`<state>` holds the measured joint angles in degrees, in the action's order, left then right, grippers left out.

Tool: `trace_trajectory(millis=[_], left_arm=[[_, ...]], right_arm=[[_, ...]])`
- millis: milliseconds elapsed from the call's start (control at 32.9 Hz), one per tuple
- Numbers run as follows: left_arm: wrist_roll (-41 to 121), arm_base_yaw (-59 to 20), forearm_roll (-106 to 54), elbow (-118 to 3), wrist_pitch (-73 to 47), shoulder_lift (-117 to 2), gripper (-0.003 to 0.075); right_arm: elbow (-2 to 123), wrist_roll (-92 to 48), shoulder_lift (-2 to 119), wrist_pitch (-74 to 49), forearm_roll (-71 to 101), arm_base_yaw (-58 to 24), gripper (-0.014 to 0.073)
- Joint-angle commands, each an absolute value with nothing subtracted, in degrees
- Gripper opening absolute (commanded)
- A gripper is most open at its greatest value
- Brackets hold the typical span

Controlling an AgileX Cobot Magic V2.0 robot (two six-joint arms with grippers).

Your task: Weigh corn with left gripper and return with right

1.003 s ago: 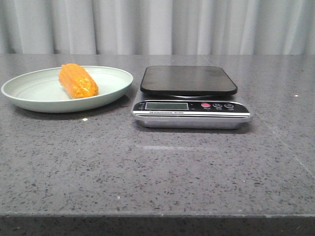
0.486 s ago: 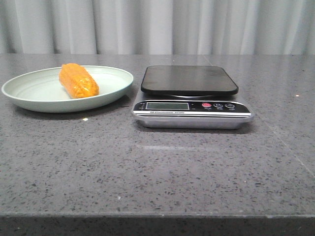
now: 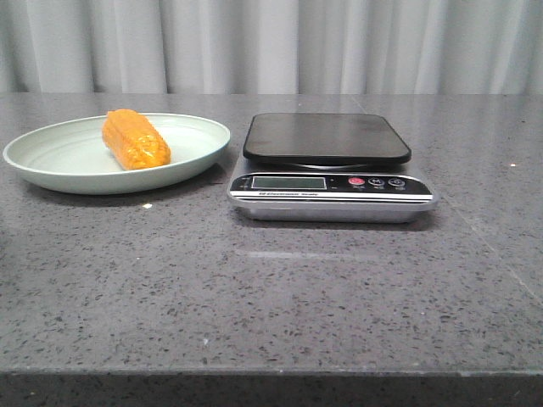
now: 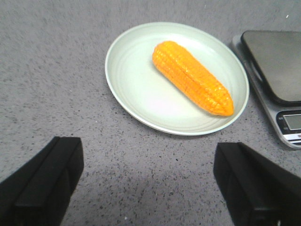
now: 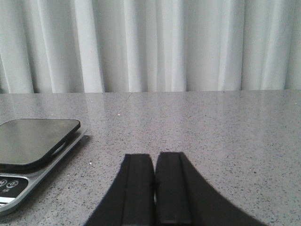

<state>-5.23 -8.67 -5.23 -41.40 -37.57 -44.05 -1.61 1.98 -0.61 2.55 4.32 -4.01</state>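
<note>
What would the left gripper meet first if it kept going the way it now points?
Probably the pale green plate holding the corn; the open left gripper faces it over bare tabletop, though depth is unclear.

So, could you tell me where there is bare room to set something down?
The scale platform is bare, as is the table in front of the plate and scale, and right of the scale. The corn takes the plate's middle.

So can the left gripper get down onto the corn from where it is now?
Probably yes. The left gripper is open, its fingers spread wide, short of the plate. The corn lies uncovered on the plate, nothing between them, and the scale sits off to one side.
</note>
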Motion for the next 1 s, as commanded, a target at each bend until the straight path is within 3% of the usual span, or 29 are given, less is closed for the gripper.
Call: trace_trajectory(millis=[0, 395, 669, 973], left_arm=[[-5.9, -9.1, -7.4, -45.9, -34.0, -50.2, 0.0629], [-19.3, -18.2, -6.9, -63.0, -37.5, -72.7, 0.0545], [-35.4, -27.2, 9.5, -77.5, -50.7, -86.3, 0.0545], [-44.2, -28.1, 12.5, -84.0, -58.0, -93.4, 0.0545]], right_arm=[[-1.1, 1.4, -1.5, 7.5, 3.7, -3.7, 0.0163], [-1.1, 1.4, -1.5, 7.5, 3.7, -3.7, 0.0163], [-1.1, 1.4, -1.5, 7.5, 3.7, -3.7, 0.0163], [-1.1, 1.4, -1.5, 7.5, 3.7, -3.7, 0.0163]])
